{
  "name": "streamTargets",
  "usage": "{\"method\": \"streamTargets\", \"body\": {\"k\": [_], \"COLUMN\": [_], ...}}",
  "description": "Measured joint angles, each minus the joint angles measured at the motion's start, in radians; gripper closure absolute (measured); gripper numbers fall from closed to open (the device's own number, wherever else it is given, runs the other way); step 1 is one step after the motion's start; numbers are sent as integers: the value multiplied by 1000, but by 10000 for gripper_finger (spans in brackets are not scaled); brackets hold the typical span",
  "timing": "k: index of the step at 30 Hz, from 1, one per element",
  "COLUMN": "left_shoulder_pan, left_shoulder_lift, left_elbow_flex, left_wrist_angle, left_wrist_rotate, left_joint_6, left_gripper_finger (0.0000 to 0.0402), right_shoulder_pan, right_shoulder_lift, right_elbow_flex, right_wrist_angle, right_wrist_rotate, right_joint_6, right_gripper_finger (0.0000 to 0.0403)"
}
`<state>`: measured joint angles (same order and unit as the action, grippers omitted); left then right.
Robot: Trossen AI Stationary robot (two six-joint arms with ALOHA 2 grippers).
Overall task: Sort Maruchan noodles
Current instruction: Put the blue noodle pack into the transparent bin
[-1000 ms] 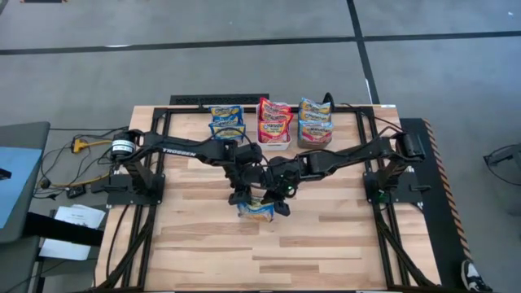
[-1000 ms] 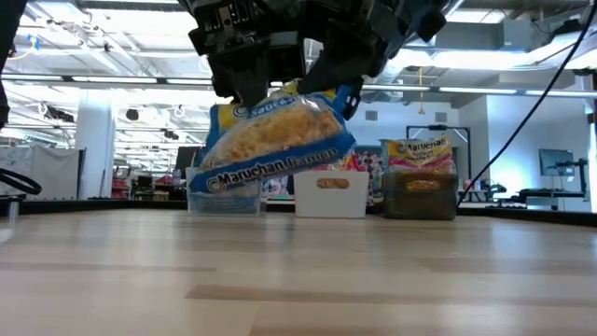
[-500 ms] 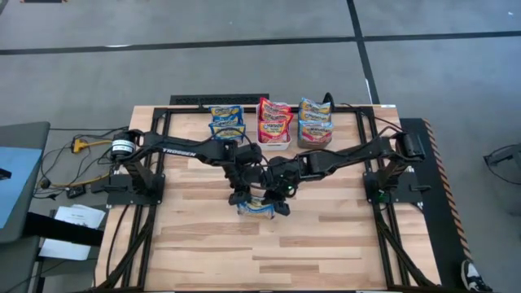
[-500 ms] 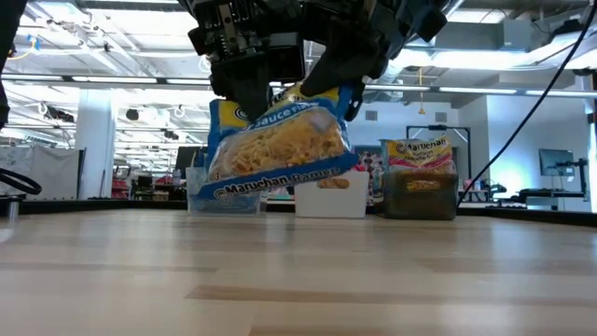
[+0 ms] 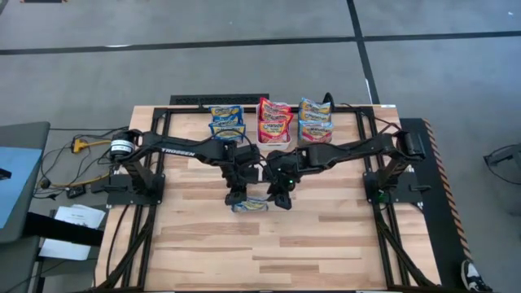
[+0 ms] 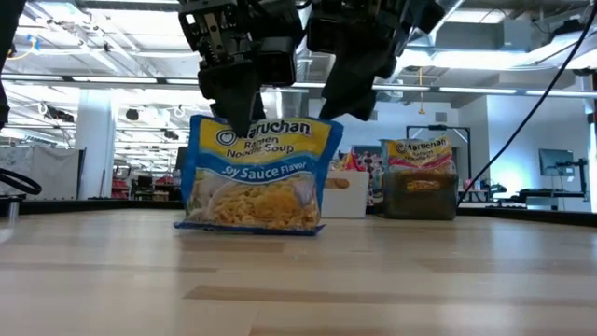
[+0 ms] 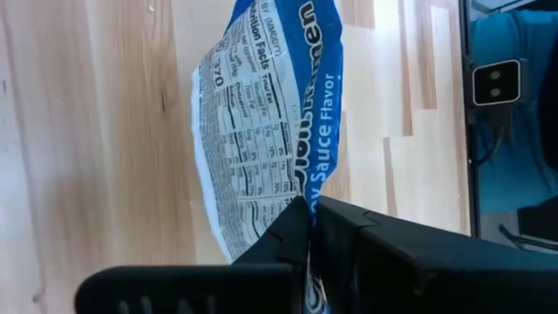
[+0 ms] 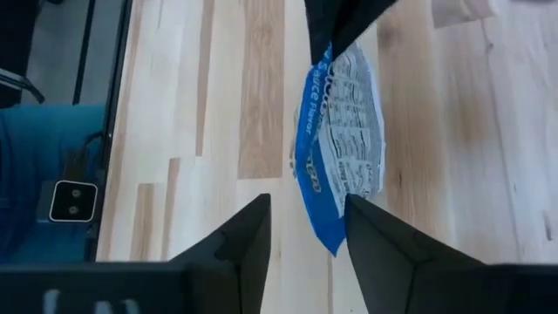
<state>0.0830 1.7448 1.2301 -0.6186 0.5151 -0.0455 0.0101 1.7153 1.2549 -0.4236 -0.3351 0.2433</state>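
A blue-and-yellow Maruchan noodles packet (image 6: pixel 256 173) stands upright at the table's middle, its printed face toward the near edge. My left gripper (image 5: pixel 238 195) is shut on its top edge. My right gripper (image 5: pixel 281 195) is open. Its fingers (image 8: pixel 261 231) stand to either side of the packet's upper right corner (image 6: pixel 328 123), and I see no touch. More packets fill three bins along the far edge: blue (image 5: pixel 227 122), red (image 5: pixel 274 122) and blue-and-orange (image 5: pixel 315 122). My left gripper pinches the packet's top edge near its left corner (image 7: pixel 296 196) between its two shut fingers (image 6: pixel 233 103). They come slanting down from above. The packet hangs upright below them, and its lower edge (image 6: pixel 250 227) appears to rest on the table.
The white bin (image 6: pixel 347 196) and the dark bin (image 6: pixel 422 191) stand behind the packet, and the held packet mostly hides the clear bin. Bare wood (image 5: pixel 269 252) lies toward the near edge. Black arm frames (image 5: pixel 146 187) flank the table's sides.
The packet hung tilted and clear of the table between both grippers. It has swung upright and come down until its lower edge meets the table. My right gripper has let go of the upper right corner and shifted slightly sideways; the left one keeps the top edge.
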Motion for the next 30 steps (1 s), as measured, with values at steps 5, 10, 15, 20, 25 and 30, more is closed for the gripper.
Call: {"method": "streamTargets", "body": {"k": [5, 10, 15, 20, 25, 30], "left_shoulder_pan": [2, -4, -3, -3, -11, -21], "left_shoulder_lift": [0, 1, 1, 1, 1, 1], "left_elbow_flex": [0, 0, 0, 0, -2, -3], "left_wrist_angle": [1, 2, 2, 9, 15, 12], "left_wrist_rotate": [3, -11, -32, -33, -34, -34], "left_joint_6": [1, -17, -5, -12, 0, -1], "left_gripper_finger": [401, 401, 399, 372, 328, 294], "right_shoulder_pan": [0, 7, 3, 2, 2, 3], "right_shoulder_lift": [0, 1, 5, 6, 6, 6], "right_elbow_flex": [14, 15, 16, 16, 16, 16], "right_wrist_angle": [-7, -33, -38, -29, -2, 17], "right_wrist_rotate": [-1, -2, -3, -3, 39, 47], "right_joint_6": [-4, -5, -6, -39, -120, -125], "right_gripper_finger": [236, 238, 236, 227, 200, 173]}}
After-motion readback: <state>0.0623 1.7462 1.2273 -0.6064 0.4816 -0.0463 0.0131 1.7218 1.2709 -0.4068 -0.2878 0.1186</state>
